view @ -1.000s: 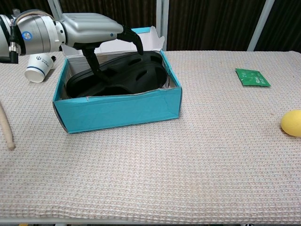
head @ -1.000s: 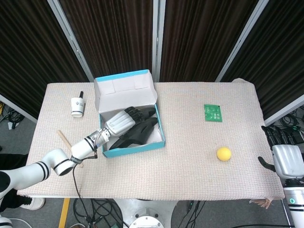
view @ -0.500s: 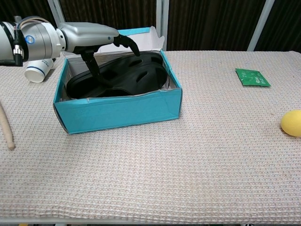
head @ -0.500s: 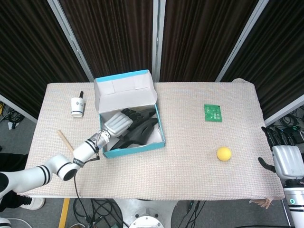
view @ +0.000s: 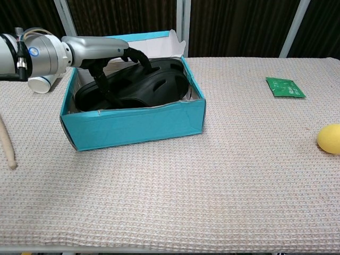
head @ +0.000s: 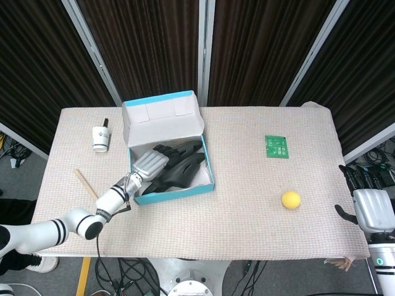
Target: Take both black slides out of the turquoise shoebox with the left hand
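Observation:
The turquoise shoebox (head: 209,169) (view: 133,125) stands open at the table's left, its lid tipped back. Two black slides (head: 184,168) (view: 156,85) lie side by side inside, leaning toward the right wall. My left hand (head: 150,164) (view: 98,47) reaches in over the box's left end. Its fingers curl down onto one slide and its thumb hangs down beside it, with no firm grip showing. The slides rest in the box. My right hand (head: 370,206) hangs off the table's right edge, fingers apart, holding nothing.
A white paper cup (head: 100,138) (view: 40,84) lies on its side left of the box. A wooden stick (head: 85,184) (view: 6,146) lies near the left edge. A green packet (head: 276,147) (view: 285,87) and a yellow ball (head: 291,199) (view: 329,138) lie to the right.
My left hand has dropped slightly and turned over the slides. The slides have hardly moved. The right hand is still.

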Controlling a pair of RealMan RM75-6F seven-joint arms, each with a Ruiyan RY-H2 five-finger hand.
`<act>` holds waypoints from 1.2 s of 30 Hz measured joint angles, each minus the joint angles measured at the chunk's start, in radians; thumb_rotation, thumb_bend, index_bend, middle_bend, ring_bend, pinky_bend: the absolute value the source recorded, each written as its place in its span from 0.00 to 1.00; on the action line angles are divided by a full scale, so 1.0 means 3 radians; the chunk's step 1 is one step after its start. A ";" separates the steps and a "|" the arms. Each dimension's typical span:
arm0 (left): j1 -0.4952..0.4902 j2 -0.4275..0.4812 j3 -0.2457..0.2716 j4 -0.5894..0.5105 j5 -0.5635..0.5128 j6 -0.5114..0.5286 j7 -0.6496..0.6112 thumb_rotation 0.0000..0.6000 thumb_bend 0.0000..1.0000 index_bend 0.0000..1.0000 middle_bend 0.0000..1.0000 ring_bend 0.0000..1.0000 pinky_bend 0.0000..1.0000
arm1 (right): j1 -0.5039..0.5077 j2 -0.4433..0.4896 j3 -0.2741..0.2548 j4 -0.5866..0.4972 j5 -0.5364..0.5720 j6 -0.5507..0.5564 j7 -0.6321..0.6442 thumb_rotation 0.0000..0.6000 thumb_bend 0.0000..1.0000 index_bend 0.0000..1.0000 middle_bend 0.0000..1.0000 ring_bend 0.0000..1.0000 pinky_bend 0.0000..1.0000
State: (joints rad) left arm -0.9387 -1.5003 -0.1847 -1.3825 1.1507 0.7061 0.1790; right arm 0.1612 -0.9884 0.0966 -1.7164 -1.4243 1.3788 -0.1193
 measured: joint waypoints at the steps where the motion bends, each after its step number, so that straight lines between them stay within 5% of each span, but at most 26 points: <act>1: -0.0003 -0.0018 0.0008 0.0012 -0.0028 0.0011 0.0052 1.00 0.03 0.17 0.09 0.08 0.12 | -0.0001 0.0002 -0.0001 0.0001 0.0001 0.0001 0.0004 1.00 0.10 0.06 0.12 0.05 0.12; 8: -0.0016 -0.0138 0.0083 0.0068 -0.0225 0.0146 0.0398 1.00 0.03 0.19 0.09 0.07 0.12 | -0.0009 0.0002 -0.0007 0.0013 0.0002 0.0006 0.0024 1.00 0.10 0.06 0.12 0.05 0.12; 17: 0.0001 -0.0368 0.0156 0.0297 -0.0017 0.0435 0.0577 1.00 0.03 0.33 0.09 0.06 0.12 | -0.0012 -0.0003 -0.0009 0.0025 0.0008 0.0005 0.0040 1.00 0.10 0.06 0.12 0.05 0.12; 22: 0.0010 -0.0434 0.0210 0.0411 0.0132 0.0443 0.0502 1.00 0.14 0.39 0.10 0.06 0.12 | -0.0010 -0.0007 -0.0008 0.0025 0.0010 0.0004 0.0037 1.00 0.10 0.06 0.12 0.05 0.12; 28: 0.0047 -0.0473 0.0229 0.0496 0.0372 0.0552 0.0187 1.00 0.35 0.52 0.16 0.06 0.12 | -0.0013 0.0001 -0.0004 0.0010 0.0017 0.0013 0.0025 1.00 0.10 0.06 0.12 0.05 0.12; 36: 0.0138 -0.0501 0.0214 0.0671 0.0736 0.0859 -0.0499 1.00 0.40 0.54 0.17 0.06 0.12 | -0.0013 0.0016 -0.0001 -0.0015 0.0036 0.0006 0.0007 1.00 0.10 0.06 0.12 0.05 0.12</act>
State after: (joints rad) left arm -0.8972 -1.6506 -0.1204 -1.1813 1.3714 0.9638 0.0293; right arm 0.1572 -0.9835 0.0962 -1.7209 -1.4135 1.3805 -0.1173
